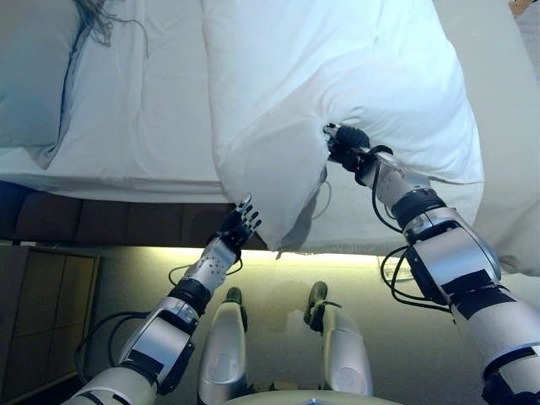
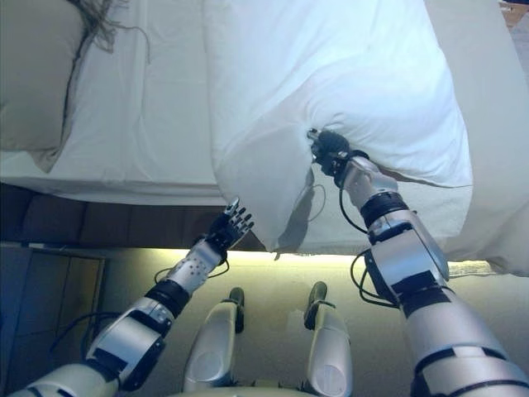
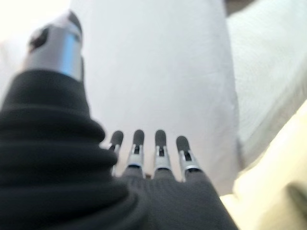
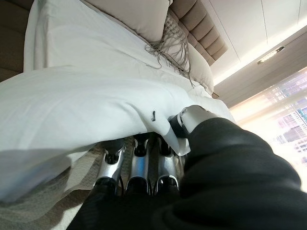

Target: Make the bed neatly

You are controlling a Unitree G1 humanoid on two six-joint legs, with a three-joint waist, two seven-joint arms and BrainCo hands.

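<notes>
A white duvet (image 1: 337, 76) lies bunched over the right half of the bed, and one corner hangs over the near edge. My right hand (image 1: 348, 145) is shut on the duvet's near edge. In the right wrist view its fingers (image 4: 139, 163) are under the cloth (image 4: 72, 100) and its thumb is on top. My left hand (image 1: 240, 224) is open with straight fingers, held below the mattress edge just left of the hanging corner and apart from it. The left wrist view shows its fingers (image 3: 158, 148) before the white cloth (image 3: 158, 72).
The bare white sheet (image 1: 152, 110) covers the bed's left half. A pale pillow (image 1: 34, 76) and a fringed throw (image 1: 97, 21) lie at the far left. A beige cover (image 1: 498, 101) lies at the right. The dark padded bed base (image 1: 101, 221) runs below the mattress, above a wooden cabinet (image 1: 42, 312).
</notes>
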